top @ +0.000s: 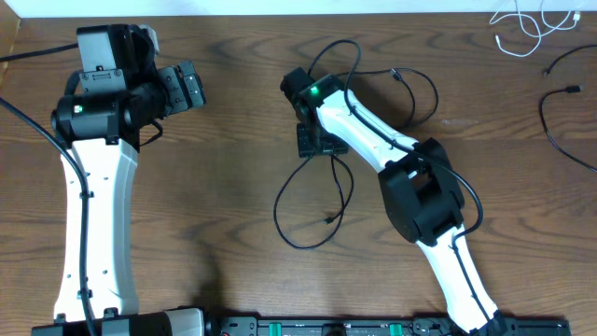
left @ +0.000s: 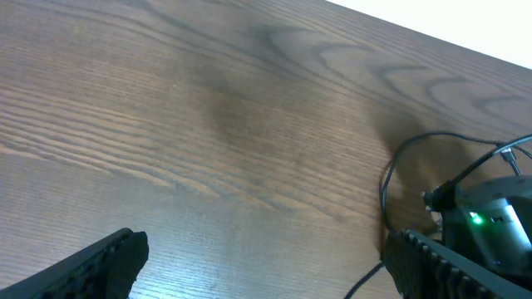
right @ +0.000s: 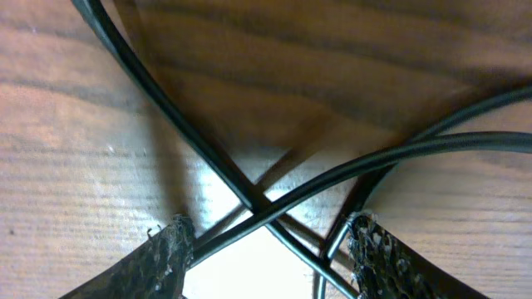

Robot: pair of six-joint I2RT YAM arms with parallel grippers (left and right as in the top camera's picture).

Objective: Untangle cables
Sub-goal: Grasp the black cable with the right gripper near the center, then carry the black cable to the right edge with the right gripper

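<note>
The left white-and-black arm stretched up the left side of the brown wooden table point(top: 224, 196), its wrist bent so that the left gripper point(top: 191, 87) pointed toward the middle. Its jaws stood wide apart over bare wood with nothing between them.

The right arm reached from the near right edge diagonally to the table's centre, a green light glowing on its wrist, and the right gripper point(right: 270, 228) was pitched down onto the wood. Its jaws were parted, not clamped. Several strands of the thin black cable point(right: 399, 154) crossed one another on the table in the gap between the mesh-faced fingers point(right: 162, 262).

Seen from overhead, this black cable looped around the right wrist: one loop to its right, and a larger loop toward the near edge with a small plug end lying inside.

The thin white cable point(top: 522, 26) lay loosely heaped at the far right corner, well apart from both grippers. Another thin black cord point(top: 571, 90) lay along the right edge.
</note>
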